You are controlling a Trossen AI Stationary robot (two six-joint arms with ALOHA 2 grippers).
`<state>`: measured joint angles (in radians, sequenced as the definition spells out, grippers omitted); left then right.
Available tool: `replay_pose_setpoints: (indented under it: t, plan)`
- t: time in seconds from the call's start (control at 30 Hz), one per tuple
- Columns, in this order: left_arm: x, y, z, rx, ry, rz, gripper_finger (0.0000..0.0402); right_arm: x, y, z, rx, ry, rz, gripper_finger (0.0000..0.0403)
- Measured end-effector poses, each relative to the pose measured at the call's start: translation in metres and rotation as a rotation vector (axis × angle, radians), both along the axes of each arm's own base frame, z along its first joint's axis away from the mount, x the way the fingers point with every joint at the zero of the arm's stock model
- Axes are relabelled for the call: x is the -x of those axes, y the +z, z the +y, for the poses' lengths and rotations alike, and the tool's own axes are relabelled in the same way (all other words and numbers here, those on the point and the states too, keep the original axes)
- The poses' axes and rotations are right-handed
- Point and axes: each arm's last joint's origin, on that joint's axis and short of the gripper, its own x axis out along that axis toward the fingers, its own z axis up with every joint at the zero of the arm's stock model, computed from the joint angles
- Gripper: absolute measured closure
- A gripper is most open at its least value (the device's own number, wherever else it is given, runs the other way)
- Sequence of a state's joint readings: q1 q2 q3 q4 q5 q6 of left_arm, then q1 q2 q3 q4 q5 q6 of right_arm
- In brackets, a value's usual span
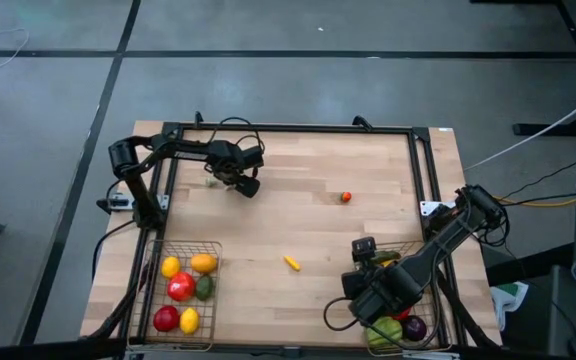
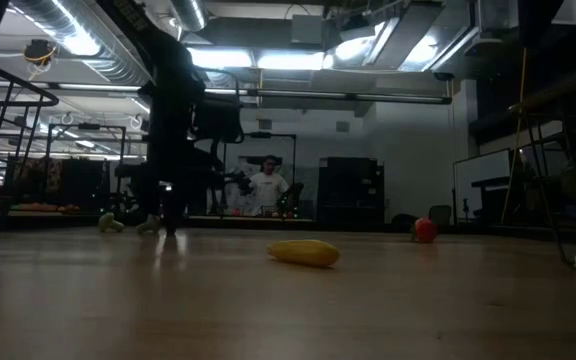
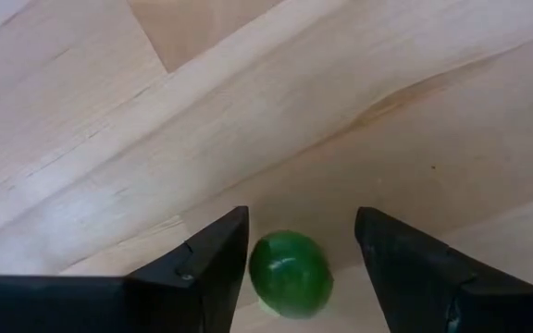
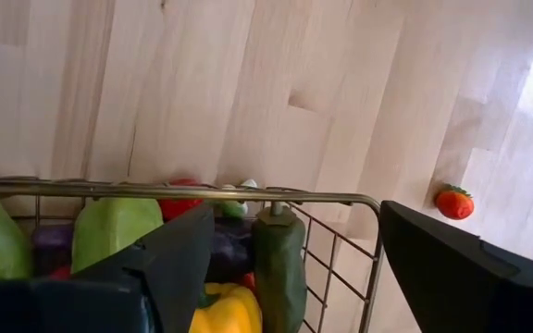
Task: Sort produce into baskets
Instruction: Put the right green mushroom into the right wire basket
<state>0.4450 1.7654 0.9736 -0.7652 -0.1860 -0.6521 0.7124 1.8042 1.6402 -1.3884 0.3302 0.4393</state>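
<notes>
Left fingers spread around green ball, right fingers spread above basket.

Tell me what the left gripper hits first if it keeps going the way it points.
Most likely the green piece, which sits between the open fingers of the left gripper; right behind it is the wooden table.

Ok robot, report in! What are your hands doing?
Left hand open around green piece, far side. Right hand open, empty, over right basket. Yellow piece, red piece loose. Nothing blocking.
</notes>
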Motion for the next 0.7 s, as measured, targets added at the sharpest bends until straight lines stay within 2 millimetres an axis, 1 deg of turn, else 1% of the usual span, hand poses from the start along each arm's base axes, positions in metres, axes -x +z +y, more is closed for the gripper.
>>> replay_pose_setpoints:
  t: [0.23, 0.7]
  plan:
    - [0.0002, -0.0006, -0.0006, 0.019, -0.007, 0.001, 0.0228, -0.0001, 0.0000, 0.0000, 0.001, 0.000, -0.001, 0.0097]
    - [0.0003, -0.0016, -0.0021, 0.068, 0.001, -0.014, 0.0264, -0.0003, 0.0000, 0.0001, 0.000, 0.000, -0.004, 0.0097]
